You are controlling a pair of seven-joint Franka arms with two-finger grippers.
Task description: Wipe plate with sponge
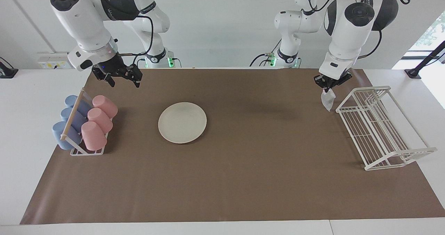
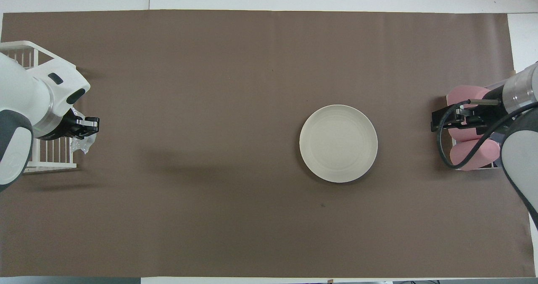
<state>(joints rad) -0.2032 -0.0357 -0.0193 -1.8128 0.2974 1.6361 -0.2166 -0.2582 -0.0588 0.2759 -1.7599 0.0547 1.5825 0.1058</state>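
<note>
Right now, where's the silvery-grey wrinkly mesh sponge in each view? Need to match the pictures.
Facing view: the silvery-grey wrinkly mesh sponge hangs from the shut left gripper, beside the white wire rack, toward the left arm's end of the table.
Overhead view: the sponge peeks out under the left gripper at the rack's edge.
Shared landmark: the round cream-white plate on the brown mat.

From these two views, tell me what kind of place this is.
Probably a robotics lab staged as a dishwashing station. A plate lies on a brown mat, with a white wire drying rack at the left arm's end and pink and blue cups in a holder at the right arm's end.
</note>
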